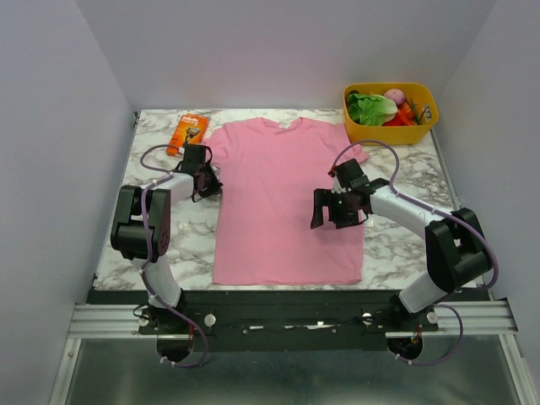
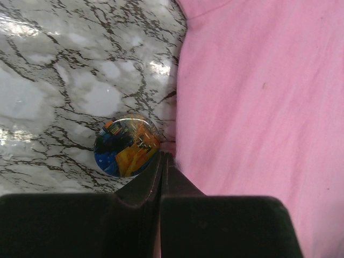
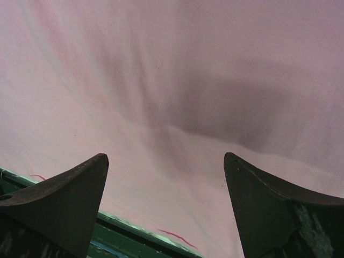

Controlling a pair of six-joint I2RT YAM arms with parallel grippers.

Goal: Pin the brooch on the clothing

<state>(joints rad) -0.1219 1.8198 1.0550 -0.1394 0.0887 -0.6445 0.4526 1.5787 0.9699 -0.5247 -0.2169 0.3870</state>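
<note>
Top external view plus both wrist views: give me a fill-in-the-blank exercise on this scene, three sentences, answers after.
The brooch lies on the table, beside the edge of the ____ T-shirt.
The left gripper's jaws are ____, their tips next to the brooch.
The right gripper hangs over the T-shirt with its jaws ____.
Missing words: pink; shut; open.
</note>
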